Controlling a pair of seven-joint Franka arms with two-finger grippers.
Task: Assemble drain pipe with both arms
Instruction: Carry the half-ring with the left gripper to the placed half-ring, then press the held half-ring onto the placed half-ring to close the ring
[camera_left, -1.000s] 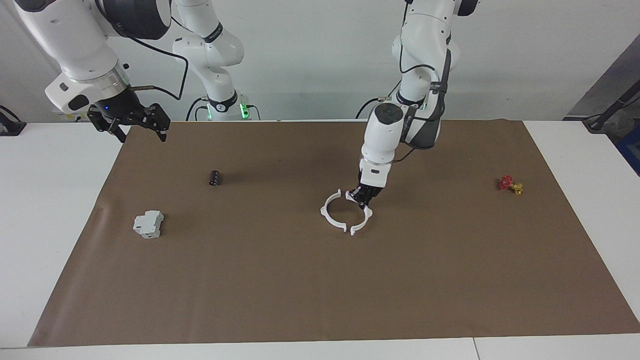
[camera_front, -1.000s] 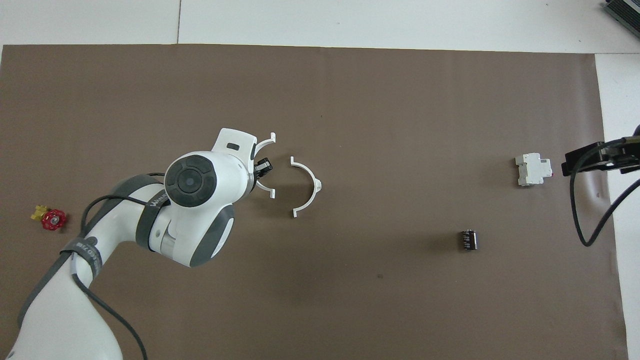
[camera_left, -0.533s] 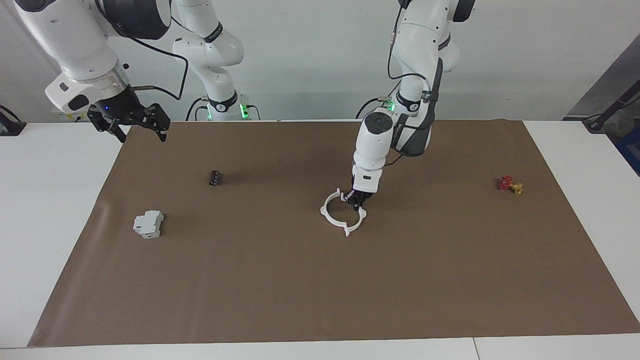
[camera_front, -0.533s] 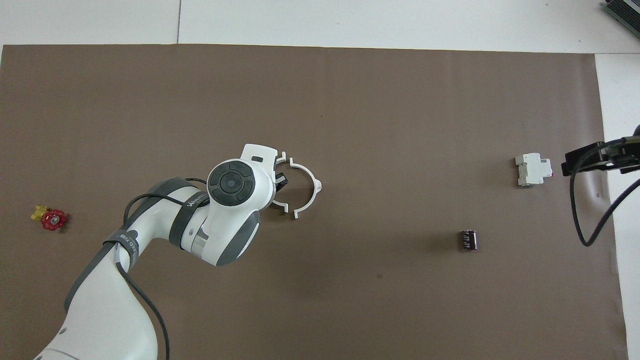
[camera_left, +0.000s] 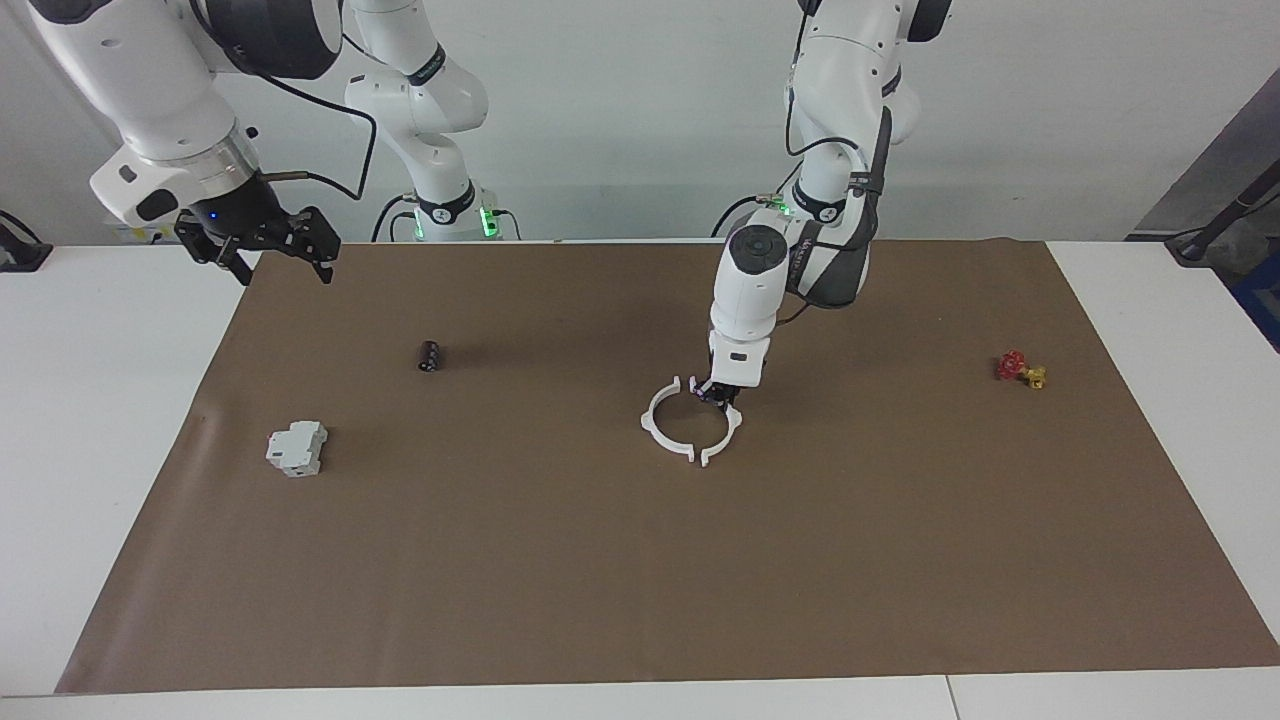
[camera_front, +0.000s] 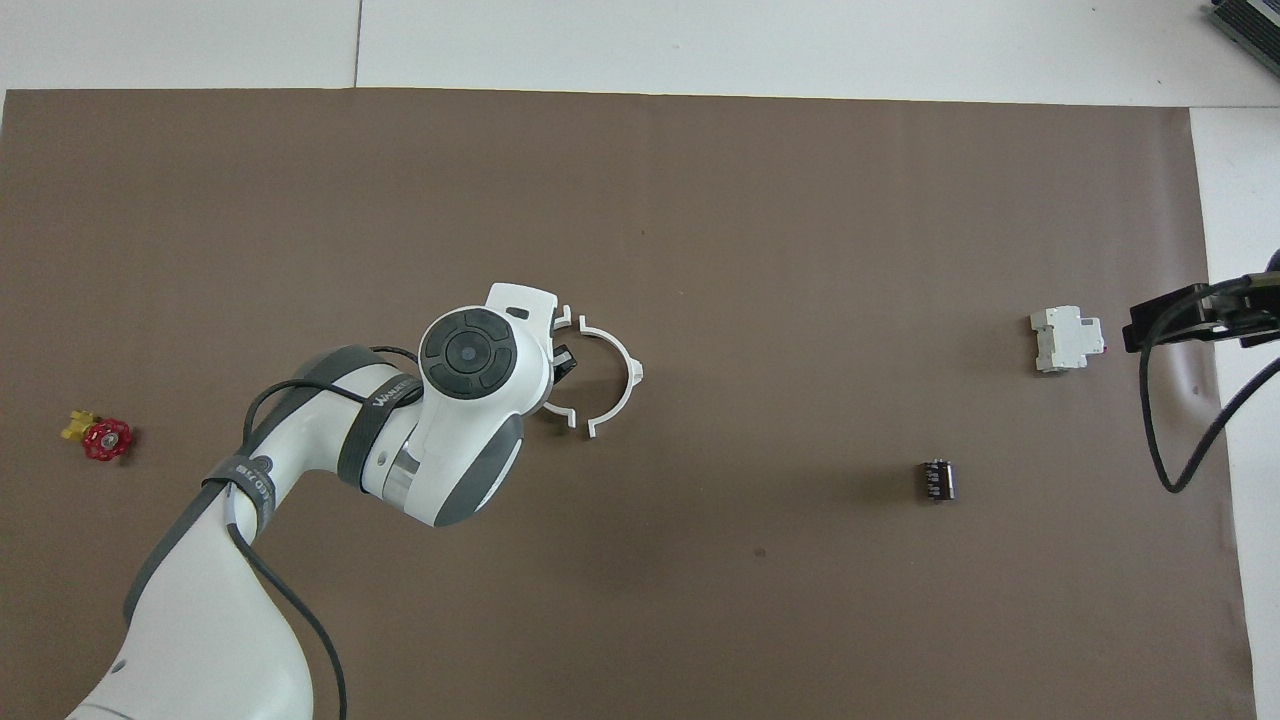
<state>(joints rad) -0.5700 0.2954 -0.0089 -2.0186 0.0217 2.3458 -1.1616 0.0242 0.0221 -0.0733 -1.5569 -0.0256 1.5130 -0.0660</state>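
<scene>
I have the left gripper (camera_left: 722, 396) clenched on one drain pipe half (camera_left: 727, 432), set beside its mate (camera_left: 658, 425); the right gripper (camera_left: 262, 250) waits released over the mat's edge

1. The mat (camera_left: 640, 560) across the middle of the frame is plain, flat brown, with no pattern.
2. The table (camera_left: 90, 420) around the mat is white.
3. The two half-ring arcs (camera_left: 662, 427) at the centre are white.
4. The boxy block (camera_left: 297, 448) at the lower left of the facing view is grey-white.
5. The small cylinder (camera_left: 430, 355) above it is black.
6. The small valve (camera_left: 1020, 369) at the right edge is red with a yellow part.
7. The left arm (camera_left: 760, 280) is white with dark grey panels.
8. The right arm (camera_left: 150, 90) is white with a black joint; its gripper (camera_left: 262, 245) is black.
</scene>
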